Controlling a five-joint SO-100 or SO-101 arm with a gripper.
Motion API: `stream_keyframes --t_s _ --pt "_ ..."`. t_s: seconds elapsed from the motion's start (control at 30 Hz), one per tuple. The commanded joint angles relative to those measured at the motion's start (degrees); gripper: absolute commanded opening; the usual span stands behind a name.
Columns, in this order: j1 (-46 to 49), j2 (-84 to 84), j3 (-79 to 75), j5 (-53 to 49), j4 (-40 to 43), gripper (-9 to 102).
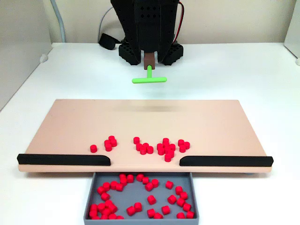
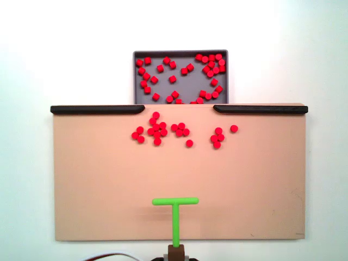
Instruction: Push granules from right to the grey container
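Red granules [image 2: 163, 130] strewn crosswise below grey container [image 2: 180, 53] mouth.

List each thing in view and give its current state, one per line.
granules: part loose on the board, part already in the tray
grey container: partly filled, at the gap between the strips
green T-shaped stick: held by the gripper, away from the granules
gripper: shut on the stick's brown handle block
black strips: flat along the board edge
tan board: flat on the table
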Motion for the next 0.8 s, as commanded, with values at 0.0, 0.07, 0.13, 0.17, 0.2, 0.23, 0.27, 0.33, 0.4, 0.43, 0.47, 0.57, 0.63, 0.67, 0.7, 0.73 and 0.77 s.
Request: stream_keyframes --t_s 0.0,0.07,0.13,0.17,0.2,0.23,0.27,0.33,0.4,0.43,0.47,0.57,0.63,0.67,0.7,0.73,0.77 --pt "0.09 0.18 -0.79 -0.70 -0.18 0" --pt "0.09 0.00 -0.88 -0.79 -0.18 0" --pt "0.09 0.00 -0.88 -0.79 -0.18 0" --pt "0.09 0.00 -0.88 -0.79 -0.18 0" --pt "0.09 0.00 -0.88 -0.88 -0.18 0" --pt "0.18 0.00 -0.88 -0.88 -0.18 0" --pt "0.18 0.00 -0.88 -0.97 -0.18 0" --pt "0.26 0.00 -0.88 -1.14 -0.18 0" --pt "0.35 0.00 -0.88 -1.32 -0.18 0" --pt "0.44 0.00 -0.88 -1.41 -0.18 0" --pt "0.44 0.00 -0.88 -1.41 -0.18 0" --pt "0.44 0.00 -0.88 -1.49 -0.18 0" --pt "0.44 0.00 -0.79 -1.49 -0.18 0" --pt "0.44 -0.09 -0.79 -1.49 -0.18 0" --pt "0.44 -0.18 -0.79 -1.49 -0.18 0" --pt "0.44 -0.35 -0.79 -1.49 -0.18 0" --pt "0.44 -0.35 -0.79 -1.49 -0.18 0"
